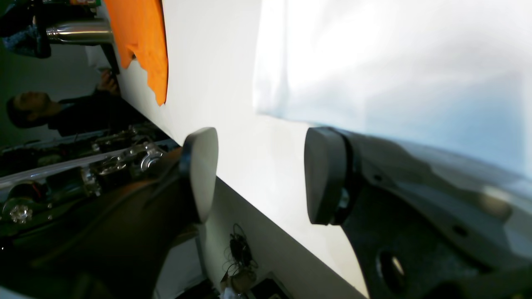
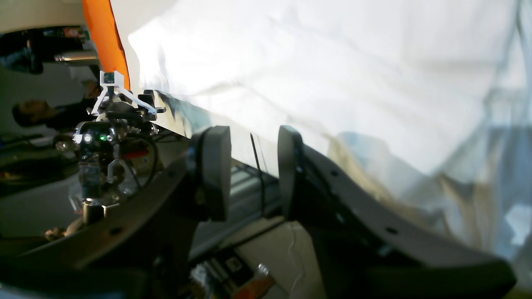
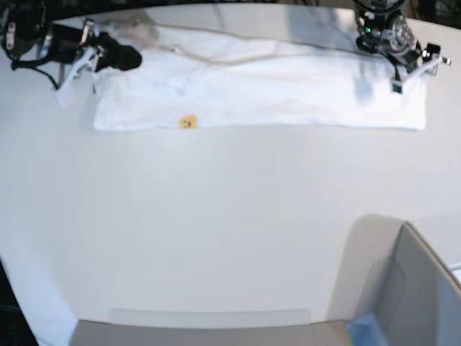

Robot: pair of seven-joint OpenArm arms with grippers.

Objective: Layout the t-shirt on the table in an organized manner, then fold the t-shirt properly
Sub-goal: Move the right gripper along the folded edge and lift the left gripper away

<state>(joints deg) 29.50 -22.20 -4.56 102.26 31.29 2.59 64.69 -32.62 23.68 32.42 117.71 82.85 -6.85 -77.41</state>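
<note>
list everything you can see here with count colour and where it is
t-shirt: one, white with a small yellow-orange mark near its front edge, folded into a long strip across the far side of the table
table: one, white, fills the base view
box: one, grey, near corner of the table
orange cloth: one, orange, on the table edge in the left wrist view
person: one, dark clothes, beyond the table
left hand: one, dark, open, at the shirt's end
right hand: one, dark, apart, at the opposite end
</note>
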